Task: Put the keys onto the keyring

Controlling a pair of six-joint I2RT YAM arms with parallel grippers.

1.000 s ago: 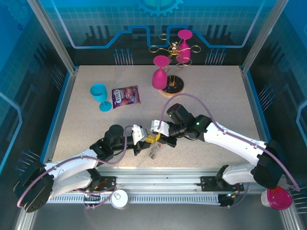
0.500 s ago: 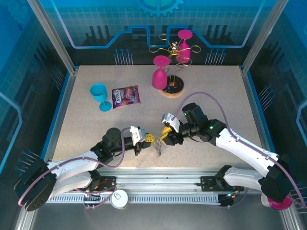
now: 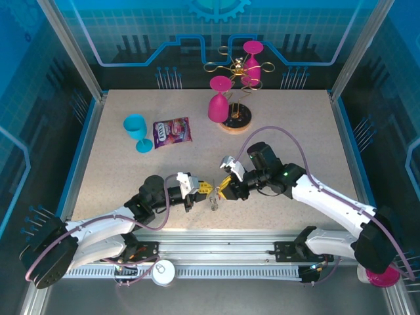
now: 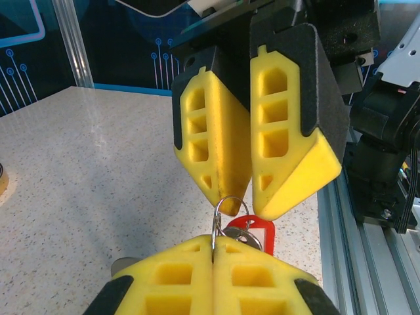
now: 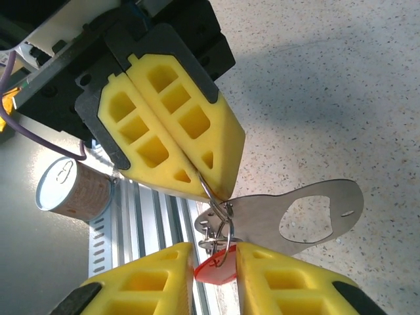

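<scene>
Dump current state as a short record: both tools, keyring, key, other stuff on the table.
left tool: shut on keyring, pinching one of its wire rings
right tool: jaws part-way apart, tips at the same ring bunch; grip unclear
keyring: grey loop hangs between the two tools
red key: at the ring bunch, head in the right tool's gap; threaded or not, cannot tell
elsewhere on table: blue cup, snack packet, pink glass

The top external camera is looking down from above and behind the arm bases [image 3: 321, 239], taking in the whole tabletop [image 3: 295, 131]. Both wrist cameras are sitting very close, facing each other across the keyring [image 5: 259, 220], a spot all three are sharing.
</scene>
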